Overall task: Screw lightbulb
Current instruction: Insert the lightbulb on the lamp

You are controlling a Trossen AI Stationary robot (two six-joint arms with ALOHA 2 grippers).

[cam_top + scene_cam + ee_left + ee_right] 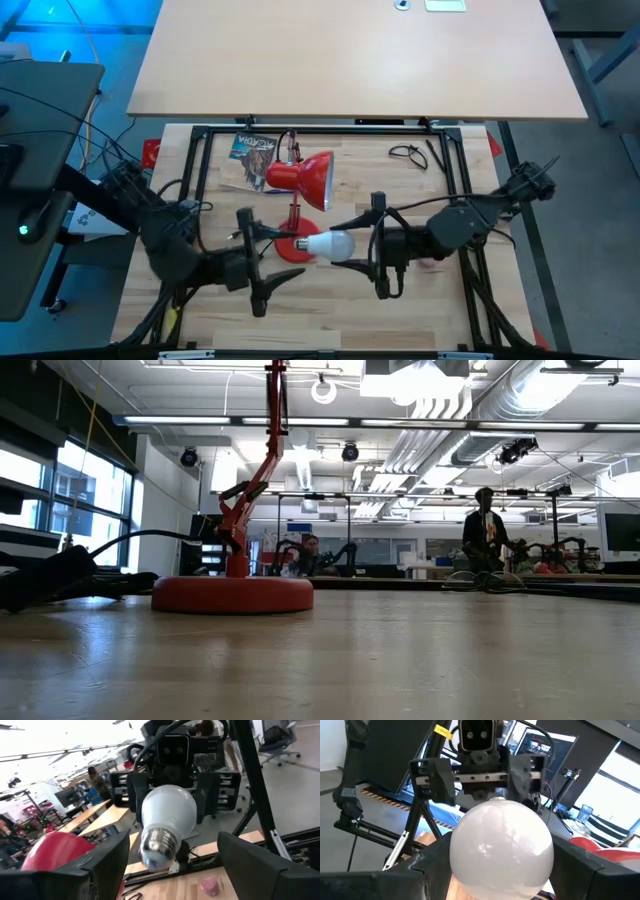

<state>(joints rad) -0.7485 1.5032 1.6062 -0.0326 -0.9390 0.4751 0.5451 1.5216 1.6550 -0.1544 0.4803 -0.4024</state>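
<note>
The white lightbulb [330, 245] hangs in the air over the red lamp's round base [232, 595], lying level with its silver screw base [157, 847] toward the table's left. My right gripper [358, 247] is shut on its globe. My left gripper [170, 850] faces it from the left, open, one finger on either side of the screw base without touching it. The lamp's red shade [312, 178] lies beyond the bulb, toward the far edge. Neither gripper shows in the low view. My right gripper pinches the bulb's white globe [501, 845] at its round end between its two fingers [585, 870]. The fingers come level from the table's right. The bulb is lifted clear and lies level, its screw base pointing away from the gripper toward my left gripper.
A pink ball [209, 885] lies on the wood under the right arm. Eyeglasses [408, 153] and a printed card [252, 150] lie near the far edge. A black frame [330, 128] borders the table. People stand in the room behind.
</note>
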